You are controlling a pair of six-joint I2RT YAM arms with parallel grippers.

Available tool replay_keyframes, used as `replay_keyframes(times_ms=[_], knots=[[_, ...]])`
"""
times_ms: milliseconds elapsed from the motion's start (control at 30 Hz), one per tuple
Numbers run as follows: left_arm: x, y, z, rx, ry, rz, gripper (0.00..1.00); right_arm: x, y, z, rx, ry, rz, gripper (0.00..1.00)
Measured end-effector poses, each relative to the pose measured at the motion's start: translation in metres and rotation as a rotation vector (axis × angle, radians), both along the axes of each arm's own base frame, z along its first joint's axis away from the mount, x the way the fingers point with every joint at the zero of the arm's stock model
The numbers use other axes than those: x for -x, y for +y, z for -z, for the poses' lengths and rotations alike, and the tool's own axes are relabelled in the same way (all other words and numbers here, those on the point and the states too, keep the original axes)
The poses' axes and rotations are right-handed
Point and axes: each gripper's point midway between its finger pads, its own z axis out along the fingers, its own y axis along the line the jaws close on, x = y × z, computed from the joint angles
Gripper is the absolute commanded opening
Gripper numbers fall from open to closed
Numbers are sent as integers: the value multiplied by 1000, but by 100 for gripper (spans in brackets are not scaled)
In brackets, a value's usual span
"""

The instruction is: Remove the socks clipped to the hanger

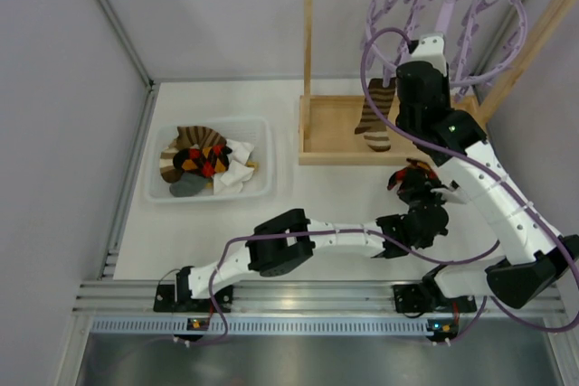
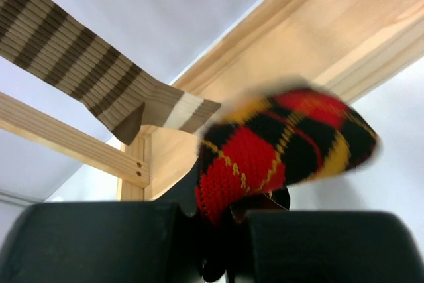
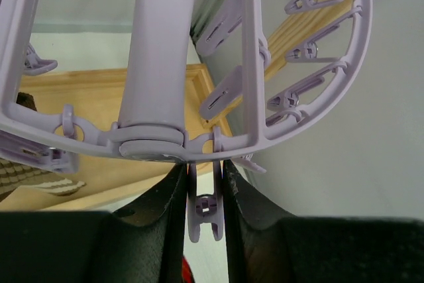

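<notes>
Left wrist view: left tool clenched on diamond sock, apart from the hanger. Right tool pinches a clip peg. Striped sock hangs clipped. Step, judged: removal done for this sock. Next: carry to bin, release.

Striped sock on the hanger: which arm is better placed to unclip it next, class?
Likely right: the right gripper sits at the hanger around a clip peg; the left gripper holds a diamond sock.
</notes>
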Motion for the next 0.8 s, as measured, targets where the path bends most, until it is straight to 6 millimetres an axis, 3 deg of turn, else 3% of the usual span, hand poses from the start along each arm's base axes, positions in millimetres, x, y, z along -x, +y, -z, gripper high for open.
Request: replay_keyframes(times_ms=[133, 267, 367, 567, 667, 800], knots=[[2, 14, 14, -27, 21, -4, 0, -1, 2, 1, -17, -4, -8, 38], [9, 47, 18, -66, 51, -8, 0, 0, 5, 8, -36, 5, -31, 47], [14, 78, 1, -53, 61, -27, 0, 4, 7, 15, -58, 13, -60, 55], [20, 149, -55, 87, 64, -89, 0, 23, 10, 14, -162, -19, -152, 66], [15, 176, -65, 146, 92, -126, 0, 36, 12, 9, -226, -50, -200, 72], [-8, 220, -67, 189, 157, -193, 0, 54, 12, 9, -290, -78, -257, 77]])
